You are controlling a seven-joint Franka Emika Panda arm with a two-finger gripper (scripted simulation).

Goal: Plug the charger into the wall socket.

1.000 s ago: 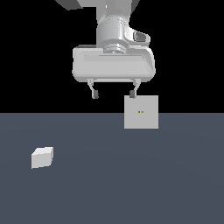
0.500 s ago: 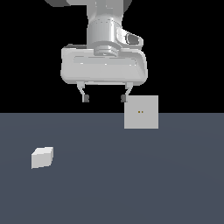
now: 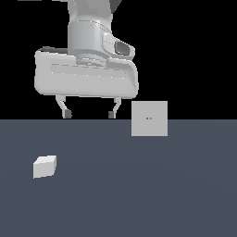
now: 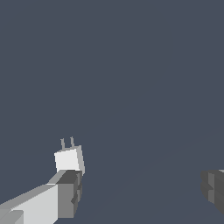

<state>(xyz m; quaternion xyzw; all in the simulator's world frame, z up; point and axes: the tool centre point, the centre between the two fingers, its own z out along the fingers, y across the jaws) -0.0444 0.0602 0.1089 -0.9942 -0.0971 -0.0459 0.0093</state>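
The charger (image 3: 44, 166) sits on the dark surface (image 3: 139, 194) near the exterior view's left, toward the near edge, resting flat, nothing touching it. In the wrist view the charger (image 4: 68, 159) shows two short prongs sticking out of one end face, so its working axis runs along those prongs; I judge that end must face the socket at insertion.

The wall socket (image 3: 149, 118) stands upright, well apart from the charger, toward the exterior view's right and farther back. Two small orange dots mark its centre.

My hand (image 3: 89, 114) hangs above the surface, between the two in the exterior view, sideways a little closer to the charger than to the socket. The fingers are spread wide and hold nothing. The charger lies to the exterior view's left of my hand, lower and nearer.

In the wrist view one fingertip (image 4: 70, 192) lines up just beside the charger's rear face, the other fingertip (image 4: 213, 192) far off on the opposite side. So the charger is not between my fingers; it sits off at one finger's end of the opening.

Judgement: step in hand is the approach. Next move calls for a shift toward the charger until it is centred in the opening, then descent. Grip across the body, prongs left free. Risk: that one finger clipping the block on the way down.
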